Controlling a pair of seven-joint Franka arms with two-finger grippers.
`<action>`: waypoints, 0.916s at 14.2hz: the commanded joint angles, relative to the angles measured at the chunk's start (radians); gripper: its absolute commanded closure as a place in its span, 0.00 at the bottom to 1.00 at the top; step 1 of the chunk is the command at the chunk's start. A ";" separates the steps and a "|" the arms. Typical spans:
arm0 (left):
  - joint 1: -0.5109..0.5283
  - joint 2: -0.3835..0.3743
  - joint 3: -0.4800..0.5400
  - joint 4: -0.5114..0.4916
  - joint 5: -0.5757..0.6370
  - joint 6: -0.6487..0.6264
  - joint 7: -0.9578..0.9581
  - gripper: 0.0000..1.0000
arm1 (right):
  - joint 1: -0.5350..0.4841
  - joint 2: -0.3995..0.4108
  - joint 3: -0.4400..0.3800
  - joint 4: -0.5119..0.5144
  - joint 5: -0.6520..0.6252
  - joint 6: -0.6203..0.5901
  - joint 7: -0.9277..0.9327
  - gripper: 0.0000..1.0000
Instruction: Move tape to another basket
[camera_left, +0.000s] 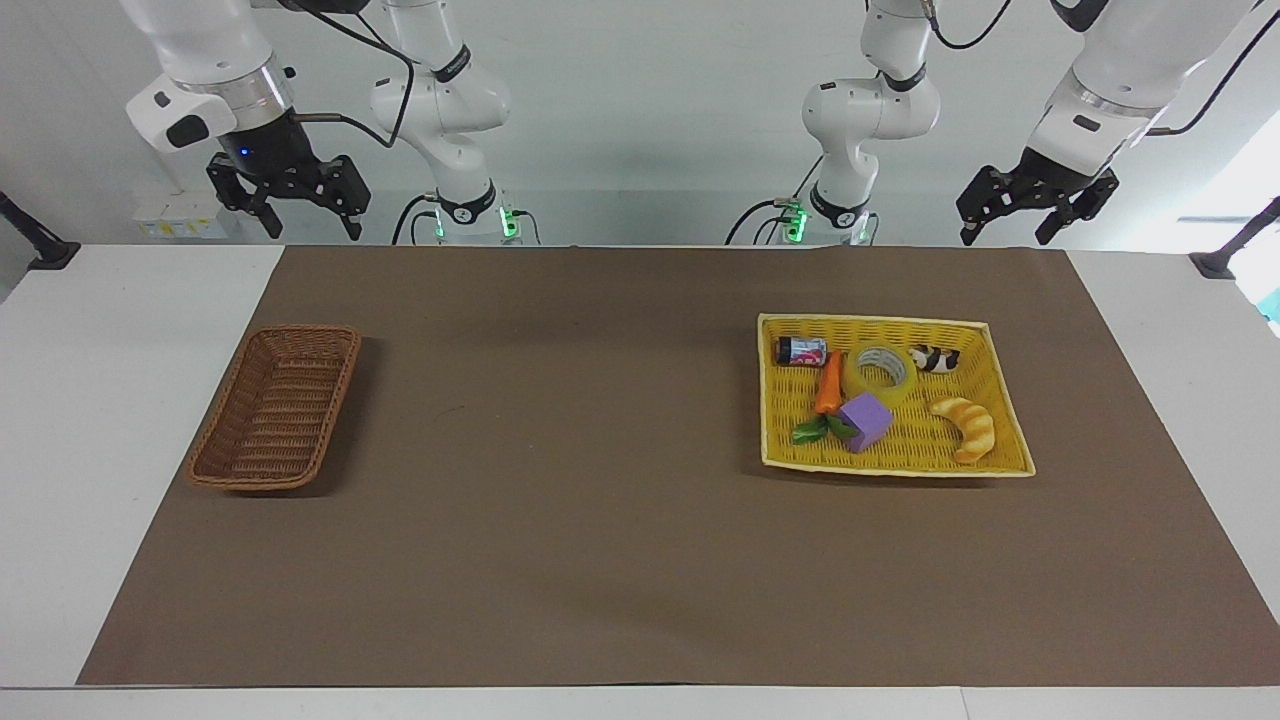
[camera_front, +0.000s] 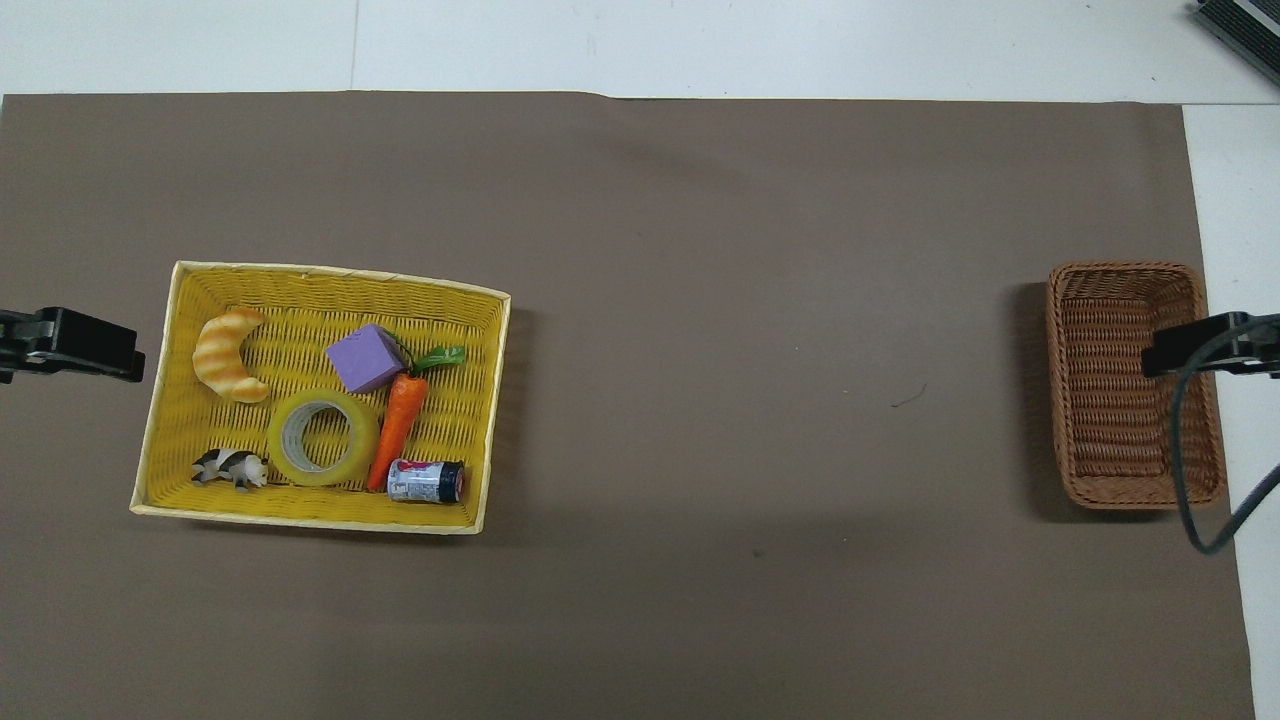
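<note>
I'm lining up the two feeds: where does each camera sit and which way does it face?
Facing view: high across the table, facing the robots; both arms show, left gripper and right gripper open, waiting.
Overhead view: above the robots' end, looking steeply down; only gripper parts show at the edges.
Shared: tape in the yellow tray, brown basket, half a turn apart.

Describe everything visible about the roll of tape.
The tape is a wide roll of translucent yellow packing tape with a pale grey inner core. It lies flat, hole upward, in the yellow tray-basket, beside the carrot, with the purple cube just farther from the robots. Neither gripper is near it.
</note>
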 joint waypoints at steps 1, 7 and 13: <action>0.005 0.013 0.000 0.015 -0.010 -0.025 0.040 0.00 | -0.011 -0.013 0.003 -0.019 0.003 0.010 -0.028 0.00; 0.011 0.012 0.004 0.011 -0.010 -0.017 0.051 0.00 | -0.012 -0.013 0.003 -0.021 0.003 0.022 -0.028 0.00; 0.020 -0.008 0.006 -0.023 -0.012 0.012 0.048 0.00 | -0.012 -0.014 0.003 -0.025 0.003 0.022 -0.028 0.00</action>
